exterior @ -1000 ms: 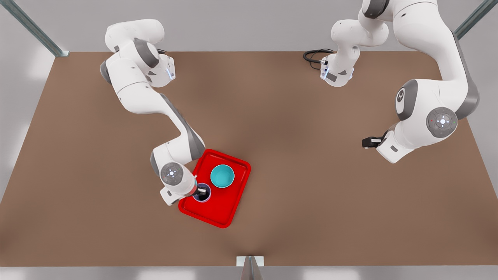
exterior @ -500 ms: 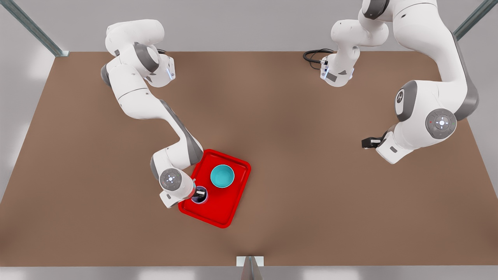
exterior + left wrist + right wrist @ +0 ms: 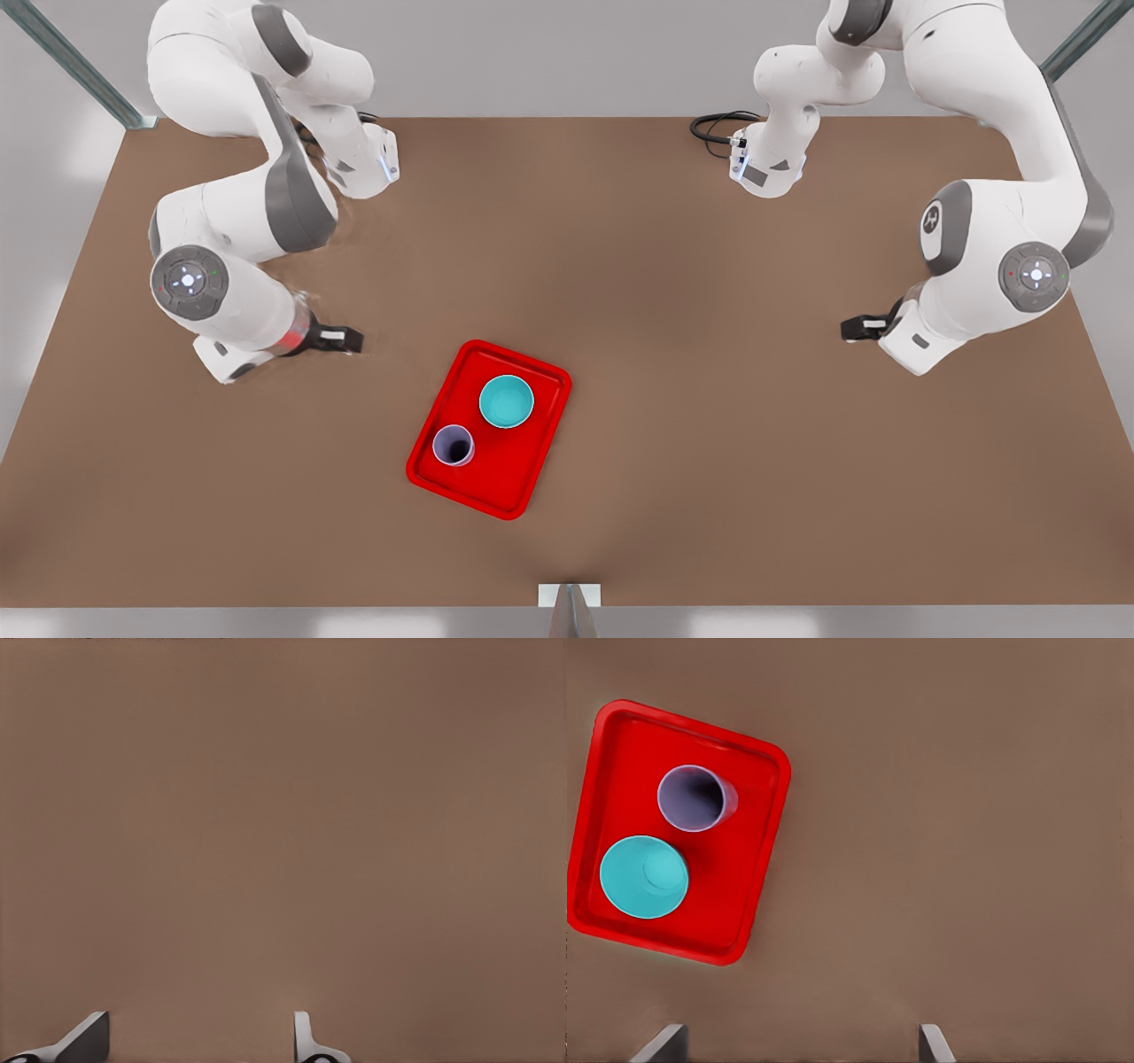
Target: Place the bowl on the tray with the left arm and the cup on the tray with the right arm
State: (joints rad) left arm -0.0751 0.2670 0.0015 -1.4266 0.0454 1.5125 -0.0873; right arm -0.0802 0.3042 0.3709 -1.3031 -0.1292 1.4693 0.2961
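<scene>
A brown table spreads under both arms, and you have each gripper lifted off and well away from the load. The red tray lies flat near the table's middle, far from either set of fingers; its low rim looks rigid and would be the place to pinch if you ever shift it. The teal bowl sits upright on the tray, apart from any finger; judge it light, stiff and smooth-walled, best taken with one finger inside the rim and one outside. The lavender cup stands upright just beside it, not touching; it is narrower, likely light and tippable, so grip it across the wall near the lip. The right gripper, on the front view's left, hangs released with fingers spread and nothing between them. The left gripper waits likewise, fingers apart over bare table.
</scene>
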